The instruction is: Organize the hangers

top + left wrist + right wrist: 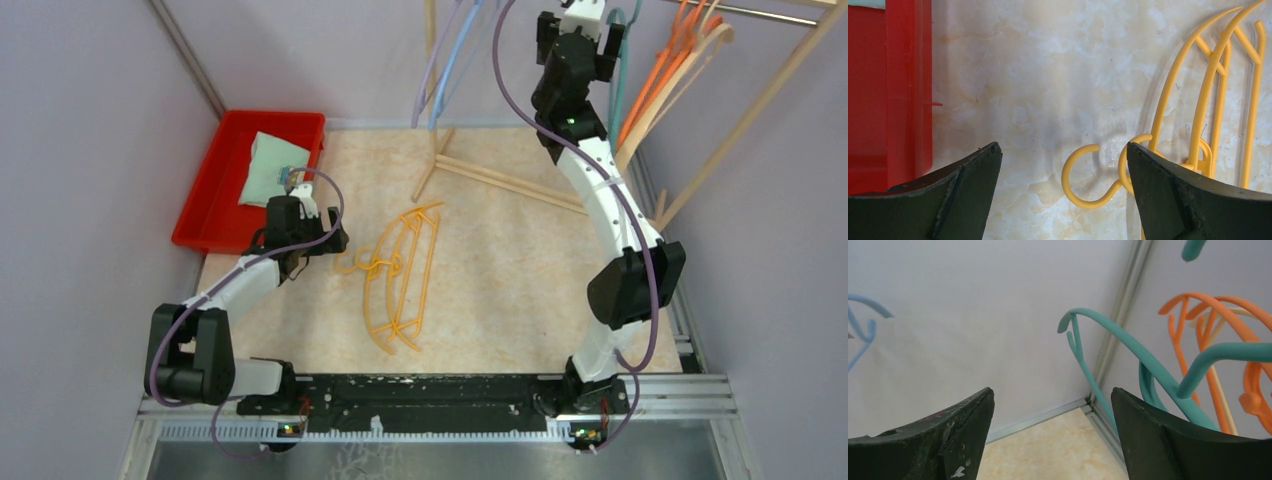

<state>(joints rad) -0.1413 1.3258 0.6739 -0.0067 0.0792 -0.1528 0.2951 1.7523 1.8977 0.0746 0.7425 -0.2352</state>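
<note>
Two yellow hangers [390,268] (hooks tangled, so the count is tentative) are laid flat mid-surface on the marbled table [520,280]. Two hook tops [1087,202] are resolved only in the left wrist view, framed by the spread, empty jaws of the left gripper [1063,147]. One red bin [215,190] is shown beside it; one pale folded cloth [268,168] in the bin is seen clearly only from above. Hung on the wooden rack [760,110] and separated only by the right wrist view: one teal hanger [1128,342], at least two orange hangers [1193,294], one beige hanger [1219,395]. Light blue hangers [455,65] are hung further left (number unclear). The right gripper [1051,390] is raised among them, jaws released, nothing grasped.
</note>
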